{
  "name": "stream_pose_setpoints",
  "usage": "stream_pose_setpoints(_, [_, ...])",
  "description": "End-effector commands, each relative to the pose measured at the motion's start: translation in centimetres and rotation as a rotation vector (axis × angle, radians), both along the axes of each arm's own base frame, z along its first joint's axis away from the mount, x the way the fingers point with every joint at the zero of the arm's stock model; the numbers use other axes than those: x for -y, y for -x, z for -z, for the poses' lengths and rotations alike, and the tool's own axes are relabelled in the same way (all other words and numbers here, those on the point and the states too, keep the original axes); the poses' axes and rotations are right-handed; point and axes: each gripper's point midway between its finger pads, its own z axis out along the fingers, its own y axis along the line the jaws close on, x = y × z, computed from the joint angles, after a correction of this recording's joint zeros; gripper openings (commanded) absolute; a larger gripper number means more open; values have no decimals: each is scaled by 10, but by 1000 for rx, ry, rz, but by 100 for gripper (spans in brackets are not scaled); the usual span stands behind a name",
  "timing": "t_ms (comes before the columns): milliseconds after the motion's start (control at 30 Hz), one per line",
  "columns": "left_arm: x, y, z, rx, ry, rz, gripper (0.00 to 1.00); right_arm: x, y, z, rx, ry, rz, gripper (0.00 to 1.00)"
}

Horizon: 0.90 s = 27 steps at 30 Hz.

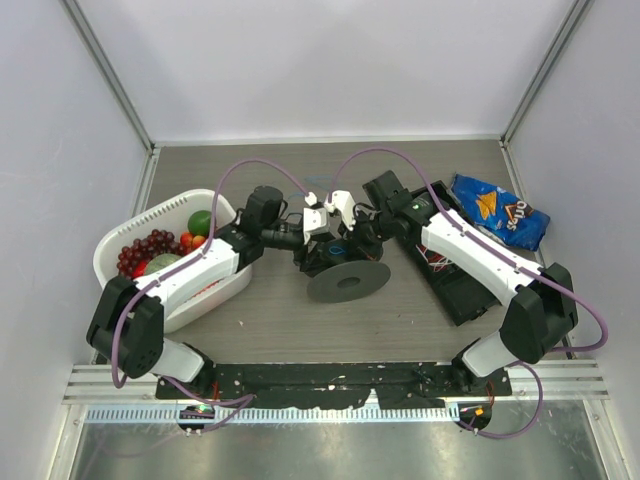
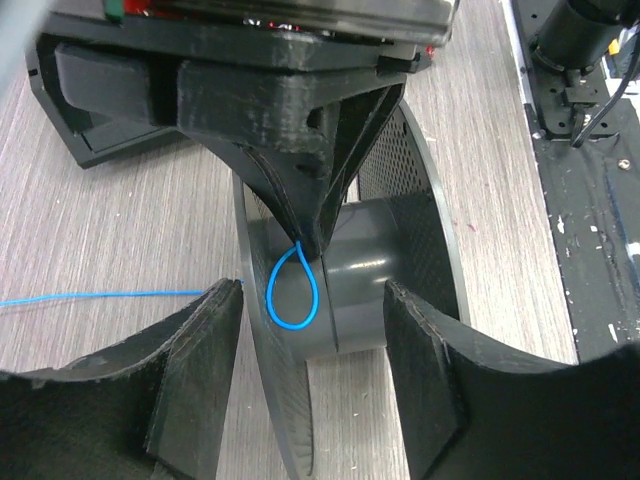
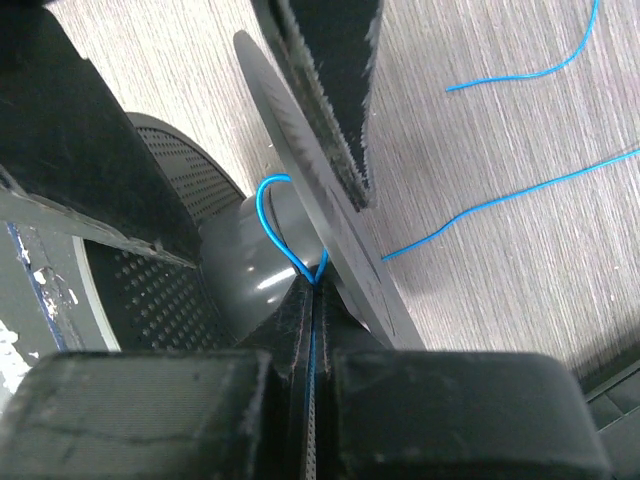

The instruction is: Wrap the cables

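A thin blue cable (image 3: 268, 214) makes a small loop against the hub of a dark grey spool (image 1: 348, 282) with perforated flanges. My right gripper (image 3: 318, 278) is shut on the cable where the loop's two ends cross, its tips right at the hub. In the left wrist view the same loop (image 2: 292, 296) hangs from those pinched tips. My left gripper (image 2: 312, 350) is open. Its fingers (image 2: 190, 385) straddle one spool flange and the hub (image 2: 365, 290), with a gap showing on the hub side. More loose cable (image 3: 500, 204) trails across the wooden table.
A white basket (image 1: 128, 232) of fruit stands at the left under the left arm. A blue snack bag (image 1: 497, 208) lies at the back right. A black case (image 1: 455, 285) lies under the right arm. A second loose blue strand (image 3: 530, 70) lies farther out.
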Motion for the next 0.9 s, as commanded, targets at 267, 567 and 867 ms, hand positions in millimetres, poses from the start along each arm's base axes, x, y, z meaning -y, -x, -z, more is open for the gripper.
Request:
stream_pose_setpoints(267, [4,-5,-4,100,33,-24,49,-10,-10,-12,20,-66,67,1])
stream_pose_setpoints(567, [9,-6,-13,85,59,-28,45,-12,-11,-13,14,-77,76,1])
stream_pose_setpoints(867, [10,-7,-11,89,55,-30,29,-14,-12,-14,12,-82,76,1])
